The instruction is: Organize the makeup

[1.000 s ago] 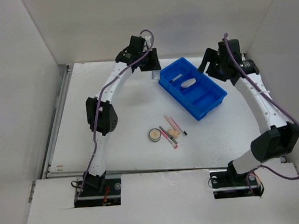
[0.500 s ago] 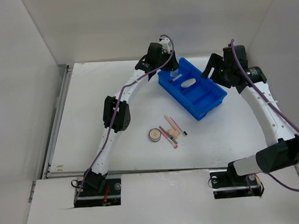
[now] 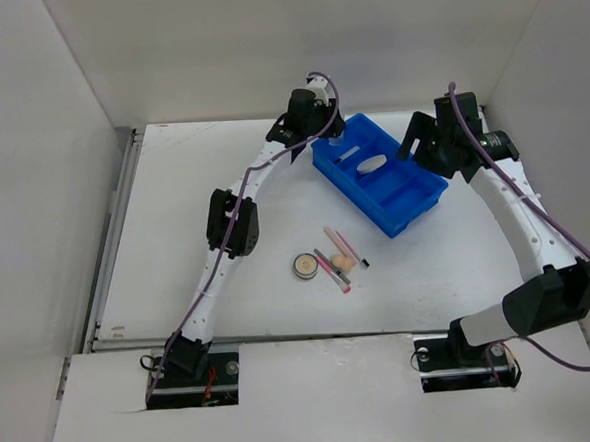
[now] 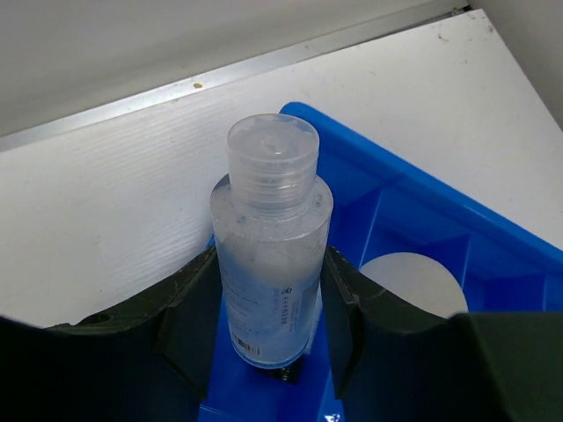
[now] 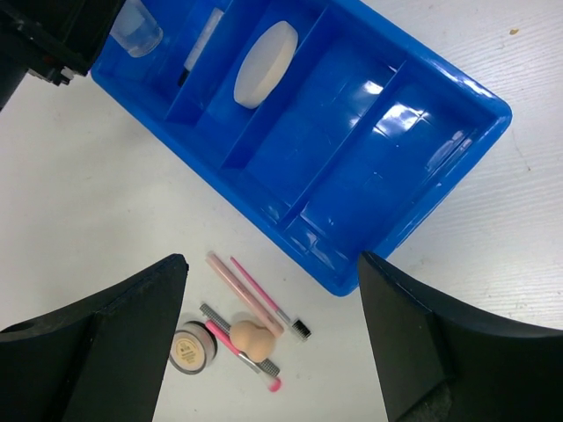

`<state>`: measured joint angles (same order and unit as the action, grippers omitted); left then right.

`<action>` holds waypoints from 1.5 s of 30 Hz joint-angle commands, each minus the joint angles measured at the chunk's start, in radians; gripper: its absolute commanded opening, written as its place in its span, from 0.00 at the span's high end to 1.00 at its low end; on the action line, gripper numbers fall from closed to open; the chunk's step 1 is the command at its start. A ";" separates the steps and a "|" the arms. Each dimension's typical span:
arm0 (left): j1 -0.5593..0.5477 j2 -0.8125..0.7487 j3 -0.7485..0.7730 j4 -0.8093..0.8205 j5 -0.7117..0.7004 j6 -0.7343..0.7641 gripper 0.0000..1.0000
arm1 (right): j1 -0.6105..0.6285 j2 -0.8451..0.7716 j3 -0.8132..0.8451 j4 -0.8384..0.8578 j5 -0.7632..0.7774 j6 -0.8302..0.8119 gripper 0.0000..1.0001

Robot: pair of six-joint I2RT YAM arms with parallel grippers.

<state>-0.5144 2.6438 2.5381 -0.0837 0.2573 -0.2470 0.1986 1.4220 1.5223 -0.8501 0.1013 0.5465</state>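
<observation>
The left tool (image 4: 270,299) is clamped on a clear bottle (image 4: 271,220); one dark finger (image 4: 198,303) presses on each side of it. The bottle stands upright with its round cap on top, and its lower end is inside the blue tray (image 5: 352,114), in the end compartment at the tray's far left corner. I cannot tell whether the bottom touches the tray floor.

The right tool (image 5: 264,325) has its fingers wide apart and holds nothing. It hangs above the tray, over the long side farthest from the arm bases.

Inside the tray, in the same compartment as the bottle, a thin clear tube (image 5: 201,44) with a dark tip lies along the compartment. In the next compartment lies the cream round pad (image 5: 265,52). The other compartments show only blue floor.

The other makeup is on the white tabletop (image 5: 106,176), near the tray's long side nearest the arm bases. The thin pink pencils (image 5: 242,281) lie closest to the tray. Just beside them are the beige sponge (image 5: 249,337) and a dark pencil (image 5: 230,330), which touch each other or nearly so. The round beige compact (image 5: 188,347) lies farthest from the tray.
</observation>
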 commanded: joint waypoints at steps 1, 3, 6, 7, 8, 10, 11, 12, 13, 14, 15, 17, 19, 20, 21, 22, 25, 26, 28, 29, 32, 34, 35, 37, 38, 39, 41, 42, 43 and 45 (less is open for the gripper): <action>0.001 -0.024 0.047 0.076 -0.003 0.011 1.00 | 0.010 0.012 0.004 -0.003 0.000 -0.002 0.16; 0.001 -0.024 0.047 0.076 -0.003 0.011 0.85 | 0.010 0.012 0.004 -0.003 -0.009 -0.002 0.16; 0.001 -0.033 0.047 0.067 0.022 0.011 0.40 | 0.010 0.012 0.004 -0.003 -0.009 -0.002 0.16; 0.001 -0.033 0.047 0.067 0.022 0.011 0.34 | 0.010 0.012 0.004 -0.003 -0.009 -0.002 0.16; 0.001 -0.045 0.047 0.067 0.036 0.002 0.31 | 0.010 0.012 -0.005 -0.003 -0.009 -0.002 0.16; 0.001 -0.057 0.047 0.067 0.063 0.002 0.19 | 0.010 0.012 -0.005 -0.003 -0.009 -0.002 0.16; 0.001 -0.058 0.047 0.067 0.072 -0.009 0.19 | 0.010 0.012 -0.005 -0.003 -0.009 -0.002 0.16; 0.001 -0.071 0.047 0.067 0.072 -0.009 0.19 | 0.010 0.012 -0.005 -0.003 -0.009 -0.002 0.16; 0.001 -0.087 0.047 0.067 0.082 -0.009 0.19 | 0.010 0.012 -0.005 -0.003 -0.009 -0.002 0.16; 0.001 -0.087 0.047 0.067 0.082 -0.009 0.19 | 0.010 0.012 -0.005 -0.003 -0.009 -0.002 0.16; 0.001 -0.100 0.047 0.058 0.082 -0.009 0.19 | 0.010 0.003 -0.005 -0.003 -0.009 -0.002 0.16; 0.001 -0.123 0.028 0.058 0.082 -0.009 0.19 | 0.010 0.003 -0.005 -0.003 -0.009 -0.002 0.16; 0.001 -0.169 0.007 0.058 0.082 -0.020 0.20 | 0.010 -0.015 -0.016 -0.003 -0.009 -0.002 0.16; 0.001 -0.195 -0.040 0.058 0.082 -0.020 0.20 | 0.010 -0.015 -0.025 -0.003 -0.009 -0.002 0.16; 0.001 -0.226 -0.074 0.058 0.082 -0.020 0.20 | 0.010 -0.015 -0.034 0.006 -0.009 -0.002 0.16; 0.001 -0.301 -0.111 0.058 0.082 -0.029 0.20 | 0.010 -0.024 -0.034 0.006 -0.009 -0.011 0.16; 0.001 -0.427 -0.264 0.007 0.056 -0.008 0.19 | 0.010 -0.024 -0.078 0.020 -0.023 -0.020 0.22; 0.001 -0.512 -0.295 -0.067 0.034 0.003 0.19 | 0.019 -0.034 -0.096 0.038 -0.023 -0.032 0.24; 0.001 -0.596 -0.392 -0.144 -0.058 0.017 0.16 | 0.076 -0.046 -0.158 0.086 -0.014 -0.042 0.25; 0.001 -0.678 -0.429 -0.225 -0.093 0.017 0.15 | 0.103 -0.058 -0.175 0.100 -0.002 -0.042 0.27; 0.001 -0.825 -0.557 -0.381 -0.266 -0.026 0.08 | 0.215 -0.046 -0.236 0.123 -0.021 -0.042 0.23; 0.011 -0.902 -0.672 -0.522 -0.402 -0.084 0.06 | 0.269 -0.032 -0.273 0.149 -0.035 -0.031 0.20; 0.011 -0.942 -0.720 -0.553 -0.426 -0.103 0.05 | 0.324 -0.032 -0.296 0.160 -0.044 -0.031 0.20; 0.022 -1.074 -0.830 -0.609 -0.496 -0.176 0.05 | 0.379 -0.032 -0.362 0.193 -0.045 -0.005 0.20; 0.031 -1.120 -0.951 -0.610 -0.530 -0.193 0.05 | 0.434 -0.032 -0.385 0.210 -0.054 -0.005 0.22; 0.031 -1.165 -1.007 -0.610 -0.539 -0.207 0.05 | 0.456 -0.023 -0.428 0.229 -0.054 0.006 0.22; 0.031 -1.287 -1.150 -0.623 -0.561 -0.233 0.05 | 0.487 0.008 -0.456 0.269 -0.054 0.006 0.22; 0.040 -1.321 -1.191 -0.623 -0.561 -0.233 0.05 | 0.499 0.026 -0.470 0.279 -0.054 0.006 0.22; 0.040 -1.381 -1.225 -0.623 -0.561 -0.242 0.05 | 0.499 0.063 -0.470 0.293 -0.054 0.006 0.20; 0.040 -1.423 -1.292 -0.634 -0.561 -0.242 0.05 | 0.499 0.100 -0.479 0.342 -0.064 0.006 0.20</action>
<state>-0.4751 1.2907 1.3056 -0.6811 -0.2493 -0.4480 0.7017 1.4815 1.0512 -0.6334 0.0414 0.5392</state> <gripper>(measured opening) 0.949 0.799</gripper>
